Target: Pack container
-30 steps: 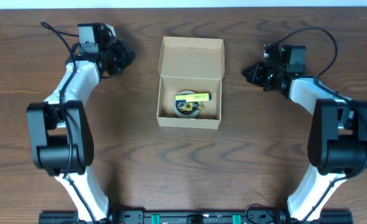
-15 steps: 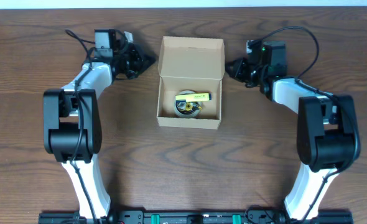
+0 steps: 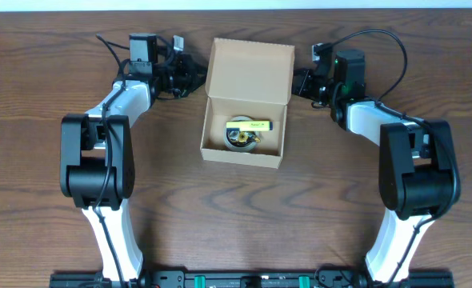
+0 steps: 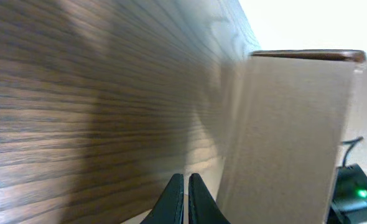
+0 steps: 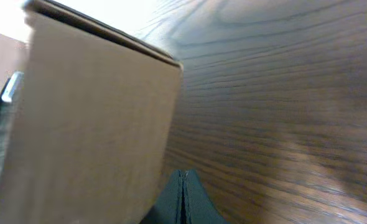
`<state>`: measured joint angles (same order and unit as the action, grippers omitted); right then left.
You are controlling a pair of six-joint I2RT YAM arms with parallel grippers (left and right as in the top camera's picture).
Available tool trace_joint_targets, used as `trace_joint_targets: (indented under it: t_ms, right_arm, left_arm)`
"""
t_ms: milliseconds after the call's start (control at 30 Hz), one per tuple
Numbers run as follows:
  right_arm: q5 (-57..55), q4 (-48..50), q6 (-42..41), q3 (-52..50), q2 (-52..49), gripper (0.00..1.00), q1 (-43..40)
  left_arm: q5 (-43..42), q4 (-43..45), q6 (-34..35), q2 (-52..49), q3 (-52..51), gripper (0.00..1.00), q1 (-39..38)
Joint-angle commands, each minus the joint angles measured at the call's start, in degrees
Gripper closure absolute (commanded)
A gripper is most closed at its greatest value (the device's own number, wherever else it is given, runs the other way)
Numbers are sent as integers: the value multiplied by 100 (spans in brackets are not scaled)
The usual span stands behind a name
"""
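Centrally, container (image 3: 250, 74) on possibly wooden table (image 3: 236, 210).

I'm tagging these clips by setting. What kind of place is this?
Probably a robot lab bench: a left arm and right arm mounted on a rail at the edge of the wood-grain table, one open cardboard box set between them.

Dark wood-grain table (image 3: 244, 208) — a pale strip (image 3: 236, 4) beyond its far edge
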<state>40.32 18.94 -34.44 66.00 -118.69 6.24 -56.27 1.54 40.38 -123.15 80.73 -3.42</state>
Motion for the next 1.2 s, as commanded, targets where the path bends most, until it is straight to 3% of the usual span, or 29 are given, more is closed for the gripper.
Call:
trace_joint_targets:
  t_ms: [0,200,433,767,1167]
  right_arm:
    - [306,20,168,94,-66,99,37]
    - [326,13,308,96,68,99,70]
    - [321,-306,564,96,522,99,72]
    - [278,-1182,1049,96,1102,99,293]
    - [-157,-2492,1700,96,1956,99,673]
  left_arm:
    - [-529,13,-216,-122,146,94,20]
    - [-835,-70,-525,-120,205,94,11]
    - [-800,-922,-1399,129,208,94,50]
    - [-715,-1971,-2085,673,212,95,50]
    - [466,-4046,-3121,1453,269,94,35]
